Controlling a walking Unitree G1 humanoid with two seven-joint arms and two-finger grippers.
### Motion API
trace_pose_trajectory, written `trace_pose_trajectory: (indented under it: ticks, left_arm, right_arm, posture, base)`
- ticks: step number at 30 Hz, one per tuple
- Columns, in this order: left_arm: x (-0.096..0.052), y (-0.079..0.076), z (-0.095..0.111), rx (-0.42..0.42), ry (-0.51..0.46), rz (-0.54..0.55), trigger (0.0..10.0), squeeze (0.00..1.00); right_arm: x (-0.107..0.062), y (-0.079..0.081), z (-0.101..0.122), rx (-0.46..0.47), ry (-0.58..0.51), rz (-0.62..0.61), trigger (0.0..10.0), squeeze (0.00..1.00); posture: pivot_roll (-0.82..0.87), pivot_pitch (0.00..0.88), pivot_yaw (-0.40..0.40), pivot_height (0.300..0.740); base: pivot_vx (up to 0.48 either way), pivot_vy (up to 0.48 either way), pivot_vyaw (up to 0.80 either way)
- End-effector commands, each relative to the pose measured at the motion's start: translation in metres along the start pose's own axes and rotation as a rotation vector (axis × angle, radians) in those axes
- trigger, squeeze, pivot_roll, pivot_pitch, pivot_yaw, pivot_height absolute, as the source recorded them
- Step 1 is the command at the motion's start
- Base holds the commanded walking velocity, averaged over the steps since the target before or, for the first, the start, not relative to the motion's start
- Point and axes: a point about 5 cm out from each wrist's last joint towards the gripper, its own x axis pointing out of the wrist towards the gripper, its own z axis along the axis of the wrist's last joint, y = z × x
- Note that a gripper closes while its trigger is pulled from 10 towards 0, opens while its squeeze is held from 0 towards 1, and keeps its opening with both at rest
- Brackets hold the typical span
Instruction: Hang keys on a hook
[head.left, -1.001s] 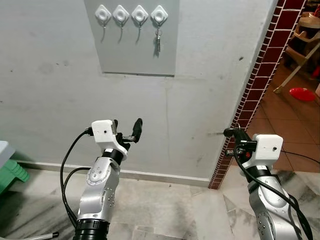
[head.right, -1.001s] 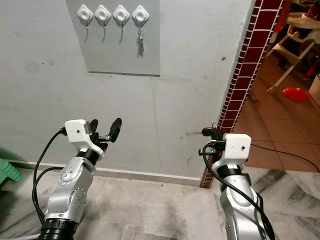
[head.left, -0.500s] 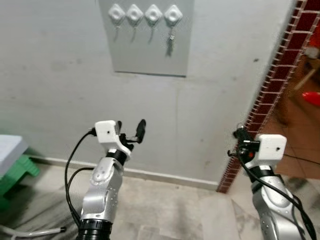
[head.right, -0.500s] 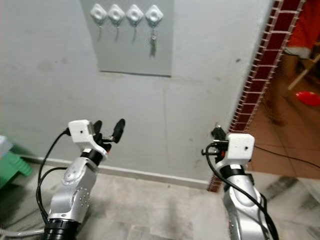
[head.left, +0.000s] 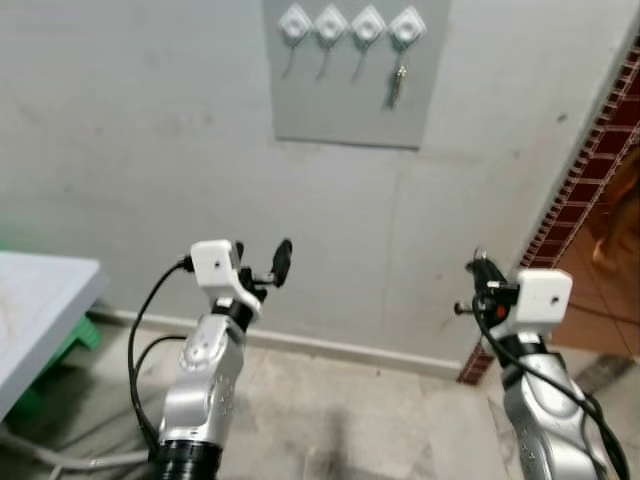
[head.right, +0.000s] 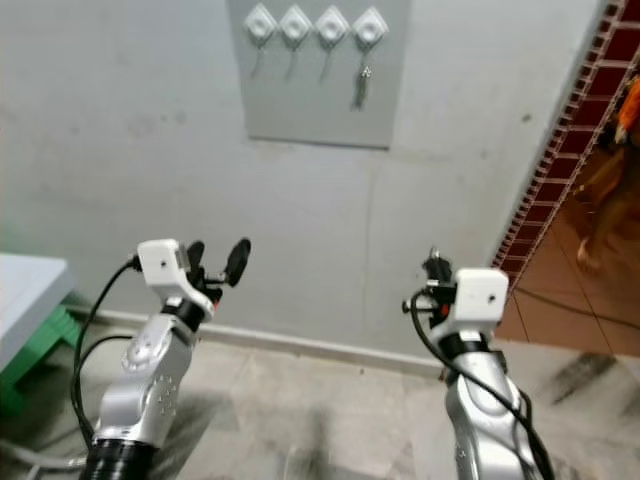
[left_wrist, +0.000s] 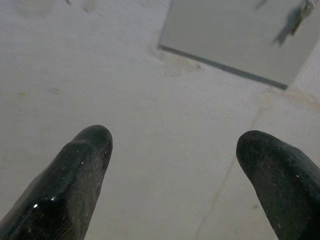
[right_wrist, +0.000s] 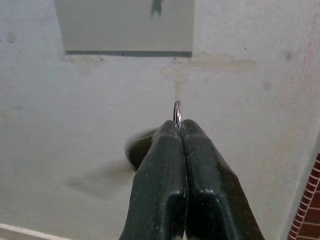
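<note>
Now, step in hand: we judge this to be the approach, with us standing back from the wall and the key ring not yet raised toward a hook

Right gripper (right_wrist: 179, 131): our two black fingers are pressed tight together, and a thin metal key ring (right_wrist: 177, 112) pokes out from between the tips; we cannot see any keys hanging below it, as the fingers hide that part

Left gripper (left_wrist: 172, 150): our fingers stand wide apart with nothing between them, pointing at bare wall below the panel; this arm looks idle

Grey panel (head.left: 350, 105): fixed on the wall, well above both grippers, carrying a row of four white hooks

Hooks: the rightmost hook (head.left: 407, 27) already carries a set of keys (head.left: 394, 88) that hangs down against the panel; the three to its left, among them the leftmost hook (head.left: 295, 20), look free, though the view is a little blurred

Where the task's thing is: the key ring is pinched in our right gripper at about chest height, well apart from the hooks and lower than them

Surroundings: a brick-red tiled wall edge (head.left: 590, 160) to our right, a pale table corner (head.left: 40, 300) to our left

Next move, as we judge it: step closer, lift the right arm up to a free hook, turn the ring so its opening faces the hook's tip, slide it over, then part the fingers
</note>
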Motion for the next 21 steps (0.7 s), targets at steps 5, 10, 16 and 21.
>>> trace_pose_trajectory:
  ticks: [5, 10, 16, 21]
  left_arm:
    - [0.003, -0.009, 0.001, 0.007, -0.001, -0.02, 10.0, 0.0]
    - [0.002, -0.011, 0.004, 0.015, -0.015, -0.045, 10.0, 0.0]
    - [0.001, -0.01, 0.008, 0.022, -0.033, -0.054, 10.0, 0.0]
    - [0.001, -0.007, 0.01, 0.011, -0.04, -0.043, 10.0, 0.0]
  right_arm:
    - [0.001, -0.006, 0.009, -0.012, -0.033, -0.014, 10.0, 0.0]
    - [0.001, -0.007, 0.015, 0.0, -0.067, -0.013, 10.0, 0.0]
    - [0.0, -0.007, 0.021, 0.003, -0.104, -0.003, 10.0, 0.0]
    - [0.001, -0.009, 0.019, -0.006, -0.09, -0.011, 10.0, 0.0]
  posture:
    - [-0.1, 0.054, 0.025, 0.74]
    - [-0.1, 0.056, 0.025, 0.74]
    - [-0.1, 0.06, 0.024, 0.74]
    - [-0.1, 0.064, 0.021, 0.74]
  base:
    - [0.0, 0.0, 0.0]
    - [0.106, 0.0, 0.0]
    - [0.326, 0.0, 0.0]
    - [0.373, 0.0, 0.0]
